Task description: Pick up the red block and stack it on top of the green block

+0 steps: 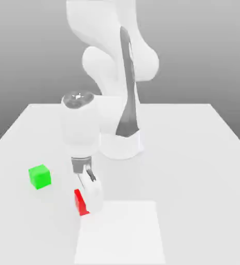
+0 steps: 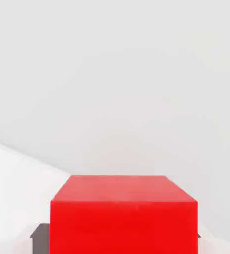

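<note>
nearest the exterior camera, a paler square patch (image 1: 121, 233) was seen on the table (image 1: 205, 155) by its near edge. just beyond that patch's far corner on the exterior view's left, the red block (image 1: 80, 203) was found on the table, pinched between the fingers of the gripper (image 1: 88, 201), which was pointed down over it from the white arm (image 1: 80, 129). in the hand view the red block (image 2: 122, 213) was seen directly below the hand, with dark fingertips (image 2: 39, 236) pressed against its two sides. the green block (image 1: 39, 176) was placed nearer the table's edge on the exterior view's left, apart from the red block.
</note>
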Controlling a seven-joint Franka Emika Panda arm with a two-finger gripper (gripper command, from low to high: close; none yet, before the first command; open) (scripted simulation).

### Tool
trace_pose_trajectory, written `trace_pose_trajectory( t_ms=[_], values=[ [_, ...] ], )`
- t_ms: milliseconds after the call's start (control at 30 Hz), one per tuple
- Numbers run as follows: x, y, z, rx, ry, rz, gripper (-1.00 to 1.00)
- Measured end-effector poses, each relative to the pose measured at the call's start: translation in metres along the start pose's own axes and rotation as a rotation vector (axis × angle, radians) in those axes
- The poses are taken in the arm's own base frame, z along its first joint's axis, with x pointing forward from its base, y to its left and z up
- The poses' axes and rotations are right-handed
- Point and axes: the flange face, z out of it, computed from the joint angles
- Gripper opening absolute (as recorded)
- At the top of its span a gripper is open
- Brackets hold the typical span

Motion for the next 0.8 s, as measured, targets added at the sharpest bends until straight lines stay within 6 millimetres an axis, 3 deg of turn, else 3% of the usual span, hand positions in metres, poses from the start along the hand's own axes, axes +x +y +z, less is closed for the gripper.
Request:
trace_pose_trajectory(
  t_ms=[100, 133, 267, 433, 533, 700, 733, 800],
  values=[
    [0.0, 0.001, -0.025, 0.0, 0.0, -0.002, -1.0],
    [0.013, 0.001, -0.032, 0.0, 0.002, 0.045, -1.0],
    [0.088, 0.011, -0.051, 0.002, 0.011, 0.352, -1.0],
    [0.183, 0.053, -0.068, 0.001, 0.004, 0.789, -1.0],
    [0.199, 0.062, -0.054, 0.0, -0.002, 0.874, -1.0],
    [0.201, 0.064, -0.015, 0.0, -0.002, 0.884, -1.0],
    [0.201, 0.065, -0.008, 0.0, -0.001, 0.886, 1.0],
    [0.2, 0.064, -0.008, 0.0, -0.001, 0.883, 1.0]
  ],
)
